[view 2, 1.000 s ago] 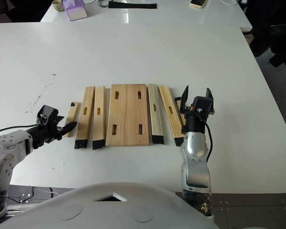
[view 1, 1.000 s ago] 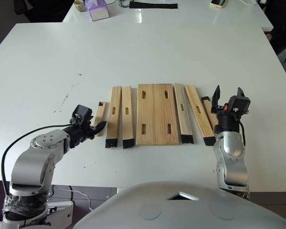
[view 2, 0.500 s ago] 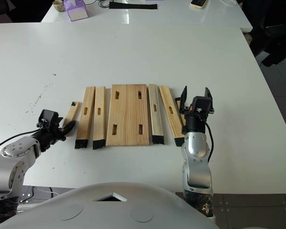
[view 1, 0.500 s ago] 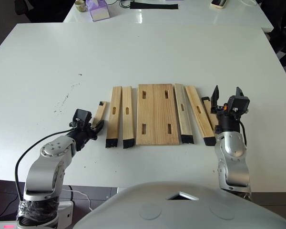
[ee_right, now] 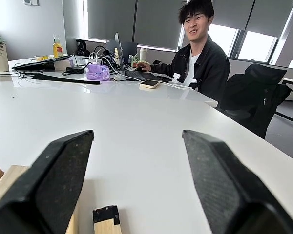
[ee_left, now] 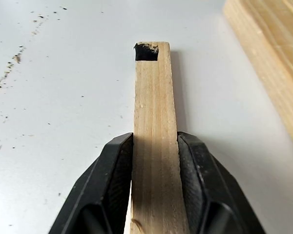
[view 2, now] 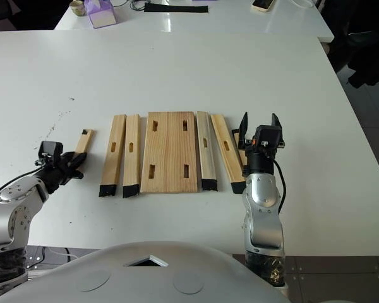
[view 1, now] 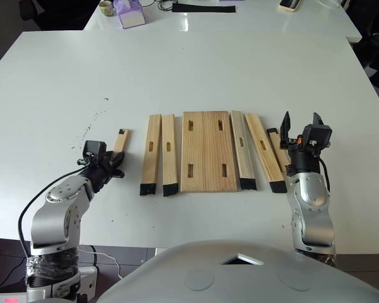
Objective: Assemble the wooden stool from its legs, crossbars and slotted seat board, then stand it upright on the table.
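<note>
The slotted seat board (view 1: 207,151) lies flat at the table's middle. Two legs (view 1: 151,153) (view 1: 169,153) lie to its left and two more (view 1: 241,150) (view 1: 262,151) to its right. A short crossbar (view 1: 120,140) lies apart at the far left, and my left gripper (view 1: 112,166) is shut on its near end; the left wrist view shows both fingers (ee_left: 115,168) pressed to the crossbar (ee_left: 154,122). My right gripper (view 1: 301,122) stands open and points forward over a second crossbar (view 1: 276,144), whose black tip (ee_right: 106,220) shows between the fingers.
Dark specks (view 1: 88,129) mark the white table (view 1: 189,69) left of the crossbar. A purple tissue box (view 1: 130,12), a cup (view 1: 105,7) and a black strip (view 1: 203,7) sit on the far table. The table's front edge runs just behind both arms.
My left gripper has closed on the short crossbar and dragged it to the left, away from the legs. The right arm has stayed in place.
</note>
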`<state>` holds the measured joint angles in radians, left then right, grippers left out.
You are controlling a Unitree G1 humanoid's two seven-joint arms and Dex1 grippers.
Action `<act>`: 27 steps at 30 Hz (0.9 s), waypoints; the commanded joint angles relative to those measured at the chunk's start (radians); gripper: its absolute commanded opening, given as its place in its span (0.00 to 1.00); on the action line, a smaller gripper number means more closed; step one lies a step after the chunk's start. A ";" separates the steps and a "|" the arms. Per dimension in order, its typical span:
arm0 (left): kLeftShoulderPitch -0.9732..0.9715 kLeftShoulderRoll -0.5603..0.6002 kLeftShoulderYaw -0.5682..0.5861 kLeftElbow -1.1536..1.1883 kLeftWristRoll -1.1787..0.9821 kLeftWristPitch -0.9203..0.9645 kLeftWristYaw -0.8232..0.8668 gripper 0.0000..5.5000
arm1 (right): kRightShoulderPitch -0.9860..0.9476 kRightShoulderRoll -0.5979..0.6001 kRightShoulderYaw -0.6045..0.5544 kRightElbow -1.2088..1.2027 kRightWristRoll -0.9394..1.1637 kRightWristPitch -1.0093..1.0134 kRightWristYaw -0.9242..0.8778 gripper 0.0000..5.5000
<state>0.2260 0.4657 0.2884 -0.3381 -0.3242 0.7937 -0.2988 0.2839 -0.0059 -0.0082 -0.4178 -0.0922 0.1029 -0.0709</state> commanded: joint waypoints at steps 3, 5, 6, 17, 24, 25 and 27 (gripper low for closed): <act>-0.219 -0.032 0.080 0.007 -0.038 -0.091 0.048 0.24 | -0.139 -0.082 -0.133 -0.006 0.092 0.066 0.053 0.61; -0.290 -0.046 0.092 -0.026 -0.073 -0.121 0.045 0.24 | -0.206 -0.135 -0.178 -0.001 0.170 0.093 0.119 0.61; -0.327 -0.055 0.100 -0.046 -0.106 -0.138 0.031 0.24 | -0.248 -0.167 -0.199 0.000 0.222 0.115 0.162 0.61; -0.583 -0.094 -0.084 -0.224 -0.502 -0.180 -0.289 0.24 | -0.633 -0.569 -0.313 0.064 1.130 0.728 0.782 0.61; -0.566 -0.046 -0.219 -0.306 -0.594 -0.161 -0.418 0.24 | -0.729 -0.711 -0.230 0.074 1.306 0.888 1.033 0.61; -0.564 -0.041 -0.229 -0.298 -0.592 -0.162 -0.427 0.24 | -0.734 -0.719 -0.215 0.068 1.313 0.898 1.052 0.61; -0.564 -0.035 -0.241 -0.281 -0.587 -0.167 -0.435 0.24 | -0.735 -0.731 -0.195 0.046 1.331 0.914 1.083 0.61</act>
<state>-0.3404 0.4134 0.0661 -0.6340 -0.9188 0.6253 -0.7214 -0.4297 -0.7125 -0.2261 -0.3432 1.2119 0.9939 0.9798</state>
